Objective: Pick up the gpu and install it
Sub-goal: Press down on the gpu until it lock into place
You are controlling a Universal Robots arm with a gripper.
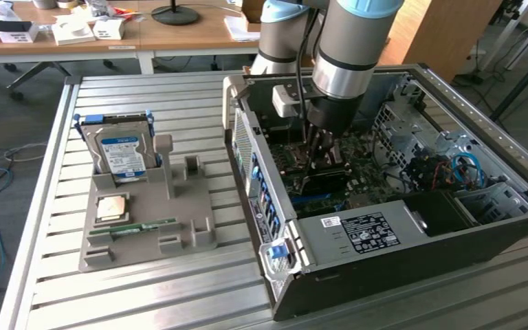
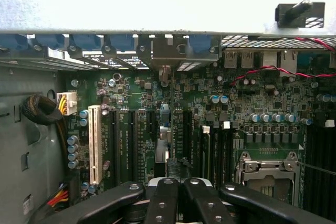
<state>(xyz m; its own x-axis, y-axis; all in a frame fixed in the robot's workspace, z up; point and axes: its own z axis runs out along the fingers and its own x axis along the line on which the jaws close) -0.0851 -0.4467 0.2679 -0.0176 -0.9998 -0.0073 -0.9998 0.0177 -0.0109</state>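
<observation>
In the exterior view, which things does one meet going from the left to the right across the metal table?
Hard drive standing in the grey holder tray → open computer case with the robot arm reaching into it → blue cables inside the case.

exterior high oblique, wrist close on motherboard point(image 2: 157, 108)

Gripper point(image 2: 177, 190): black fingers closed together, over the motherboard.
Gpu point(image 2: 171, 135): seen edge-on, thin card standing between the black expansion slots, bracket end at the case's rear wall.
White PCI slot point(image 2: 95, 144): beside the black slots.
CPU socket point(image 2: 268, 171): metal latch frame, near the blue-capped capacitors point(image 2: 270, 118).
</observation>
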